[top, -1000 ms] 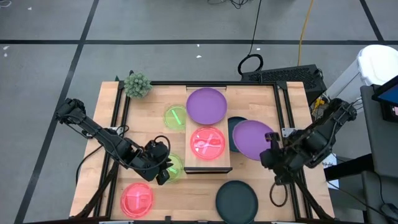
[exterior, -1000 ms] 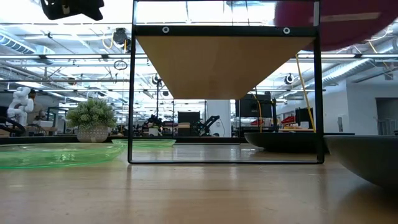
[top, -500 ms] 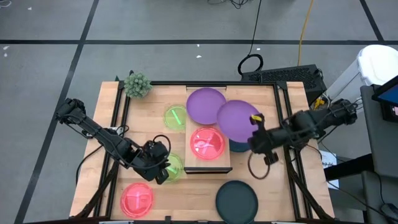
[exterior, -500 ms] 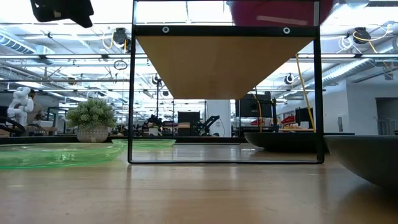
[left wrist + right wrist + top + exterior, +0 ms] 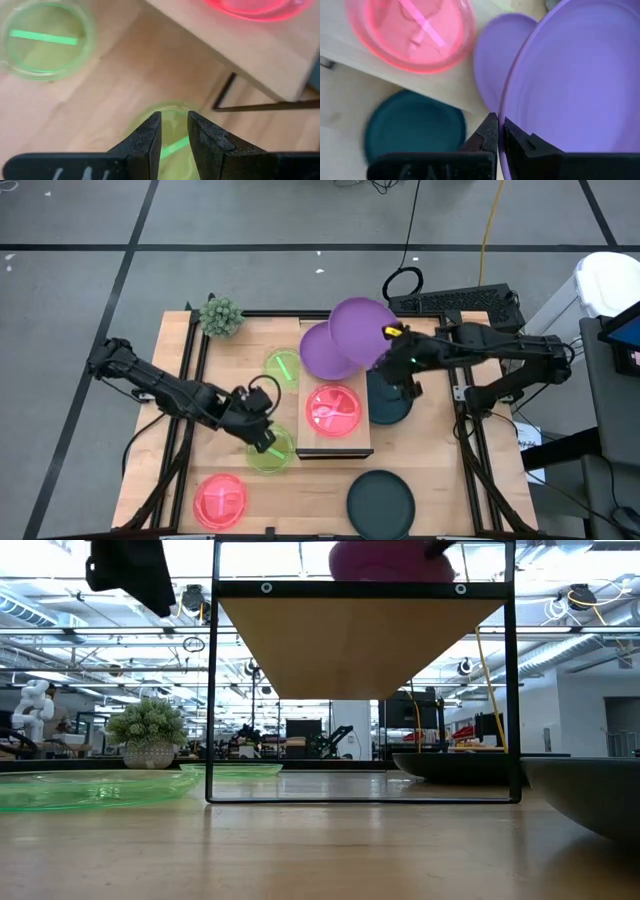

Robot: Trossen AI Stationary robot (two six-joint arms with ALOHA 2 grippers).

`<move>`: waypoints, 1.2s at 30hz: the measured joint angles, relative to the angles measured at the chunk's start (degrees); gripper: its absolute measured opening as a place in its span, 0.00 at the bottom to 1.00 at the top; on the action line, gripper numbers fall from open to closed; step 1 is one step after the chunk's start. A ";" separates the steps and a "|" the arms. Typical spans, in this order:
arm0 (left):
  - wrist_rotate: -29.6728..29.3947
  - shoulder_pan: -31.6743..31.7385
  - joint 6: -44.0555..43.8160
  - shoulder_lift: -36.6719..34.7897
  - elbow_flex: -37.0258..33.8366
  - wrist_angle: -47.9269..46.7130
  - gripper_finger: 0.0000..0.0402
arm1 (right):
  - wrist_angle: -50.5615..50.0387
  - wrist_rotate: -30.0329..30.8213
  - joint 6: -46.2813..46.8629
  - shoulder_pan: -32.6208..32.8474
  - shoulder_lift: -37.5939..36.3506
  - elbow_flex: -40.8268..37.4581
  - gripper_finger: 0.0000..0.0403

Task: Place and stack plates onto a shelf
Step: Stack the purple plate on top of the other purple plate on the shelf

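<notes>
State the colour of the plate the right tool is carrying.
Purple plate; clearest in the right wrist view.
</notes>
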 joint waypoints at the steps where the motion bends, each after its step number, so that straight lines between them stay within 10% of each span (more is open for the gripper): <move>1: 0.01 0.72 0.37 -0.24 0.01 -0.82 0.25 | 0.46 -0.36 -1.34 -0.98 0.61 -0.01 0.00; 36: -1.39 4.29 -6.36 -0.84 0.01 -3.35 0.25 | 11.55 -16.71 -23.84 -11.94 11.76 -4.58 0.00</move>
